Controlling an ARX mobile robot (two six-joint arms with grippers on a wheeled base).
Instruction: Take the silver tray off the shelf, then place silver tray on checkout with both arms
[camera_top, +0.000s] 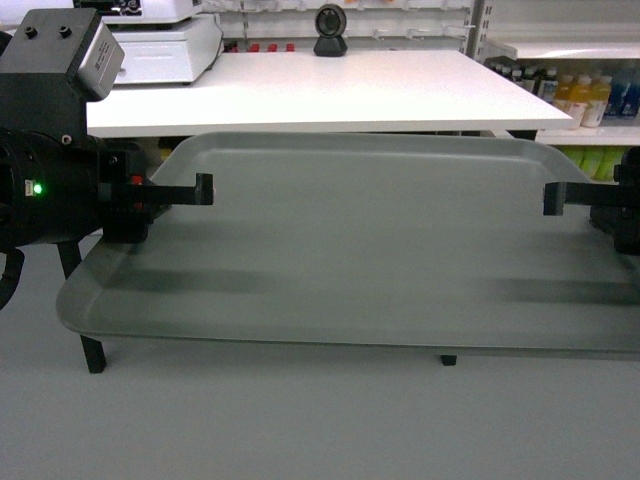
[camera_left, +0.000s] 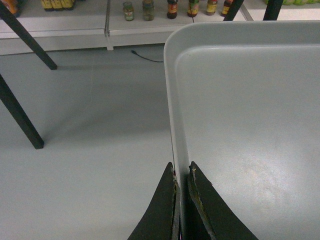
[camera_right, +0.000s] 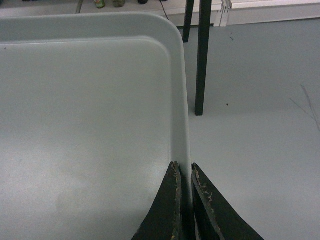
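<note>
The silver tray hangs level in the air, held between both arms, just in front of and slightly above the white checkout. My left gripper is shut on the tray's left rim, one jaw inside the tray and one outside. On the other side my right gripper is shut on the right rim, pinching it the same way. The tray is bare inside. No shelf board under the tray shows.
A white scale or register and a black camera stand at the checkout's back. Shelves with bottles line the right. Black table legs stand on the grey floor; jars sit on a low shelf.
</note>
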